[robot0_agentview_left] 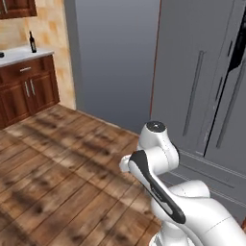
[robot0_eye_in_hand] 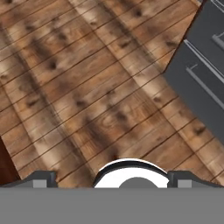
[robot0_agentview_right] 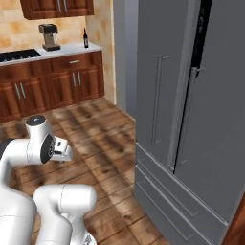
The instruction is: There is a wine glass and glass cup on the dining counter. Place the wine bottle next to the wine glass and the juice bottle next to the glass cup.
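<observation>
The wine bottle [robot0_agentview_left: 32, 42] [robot0_agentview_right: 86, 38], tall and near-black, stands far off on a marble worktop [robot0_agentview_left: 19, 54] [robot0_agentview_right: 72, 49] by the back wall, near its end. My gripper [robot0_eye_in_hand: 112, 180] points down at bare wood floor. Its fingertips [robot0_eye_in_hand: 41, 179] stand wide apart with nothing between them, so it is open. The arm is folded close to the base, a long way from the bottle. The wine glass, glass cup, juice bottle and dining counter are out of view.
A tall grey fridge [robot0_agentview_left: 202, 86] [robot0_agentview_right: 191, 119] stands close on the right, one upper door slightly ajar. A coffee machine [robot0_agentview_right: 49, 37] and a black hob [robot0_agentview_right: 19, 55] sit on the worktop over reddish-brown cabinets [robot0_agentview_right: 52, 86]. Open wood floor [robot0_agentview_left: 57, 163] lies between.
</observation>
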Tool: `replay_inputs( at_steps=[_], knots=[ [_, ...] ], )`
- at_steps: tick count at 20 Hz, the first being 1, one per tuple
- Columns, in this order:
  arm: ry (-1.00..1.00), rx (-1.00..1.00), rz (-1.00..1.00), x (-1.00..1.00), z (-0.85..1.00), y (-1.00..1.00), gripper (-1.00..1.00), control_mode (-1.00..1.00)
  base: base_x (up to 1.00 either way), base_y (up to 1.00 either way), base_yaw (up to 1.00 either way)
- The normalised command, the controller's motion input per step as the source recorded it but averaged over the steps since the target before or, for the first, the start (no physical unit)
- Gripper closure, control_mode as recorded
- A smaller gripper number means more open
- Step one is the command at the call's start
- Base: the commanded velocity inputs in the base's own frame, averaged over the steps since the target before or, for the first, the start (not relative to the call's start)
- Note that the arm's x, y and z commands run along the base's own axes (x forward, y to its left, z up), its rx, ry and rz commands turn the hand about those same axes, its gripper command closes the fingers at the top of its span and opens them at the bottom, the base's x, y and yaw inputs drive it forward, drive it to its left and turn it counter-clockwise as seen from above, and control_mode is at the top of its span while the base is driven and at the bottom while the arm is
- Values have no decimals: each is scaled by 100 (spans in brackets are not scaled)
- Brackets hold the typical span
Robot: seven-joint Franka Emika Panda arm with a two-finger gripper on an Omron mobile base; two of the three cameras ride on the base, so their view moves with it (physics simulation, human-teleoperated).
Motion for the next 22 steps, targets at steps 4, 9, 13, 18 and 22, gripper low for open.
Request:
replay_inputs(
  at_steps=[4,9,13,18,22],
  knots=[
    [0,0,0,0,0,0,-100,100,83,51,0],
    [0,0,0,0,0,0,-100,100,83,51,0],
    [0,0,0,0,0,0,-100,100,85,49,0],
    [0,0,0,0,0,0,-100,100,93,30,2],
    [0,0,0,0,0,0,-100,100,94,15,8]
  ],
)
